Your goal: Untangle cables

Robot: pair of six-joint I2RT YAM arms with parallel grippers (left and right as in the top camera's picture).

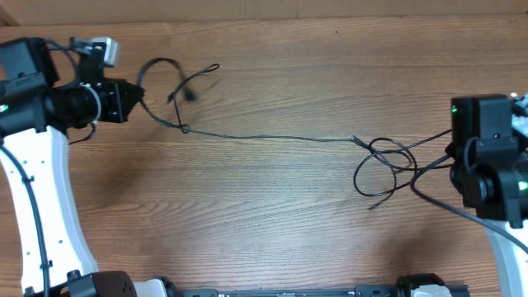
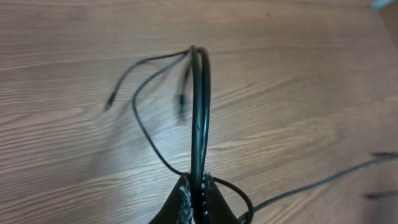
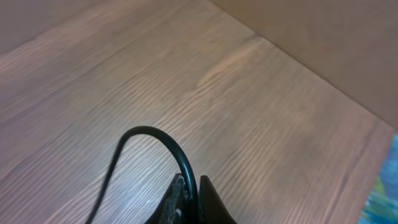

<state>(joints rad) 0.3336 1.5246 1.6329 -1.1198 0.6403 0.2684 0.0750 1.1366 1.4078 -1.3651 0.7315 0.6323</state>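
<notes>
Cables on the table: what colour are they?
Black; the cables show best in the overhead view.

Nothing readable is showing in any view — no lettering, brand, number or sign is appearing on the wooden table (image 1: 264, 214) or on the thin black cables (image 1: 272, 138).

Quick rundown of my look: left arm (image 1: 40, 191) and right arm (image 1: 505, 247) are glossy white shells with blocky black wrist housings, tiny green lights (image 1: 454, 109) and thick black wires (image 1: 35, 227) alongside. Left claw (image 2: 194, 199) and right claw (image 3: 189, 200) are dark wedges with grainy pads (image 2: 185, 200).
</notes>
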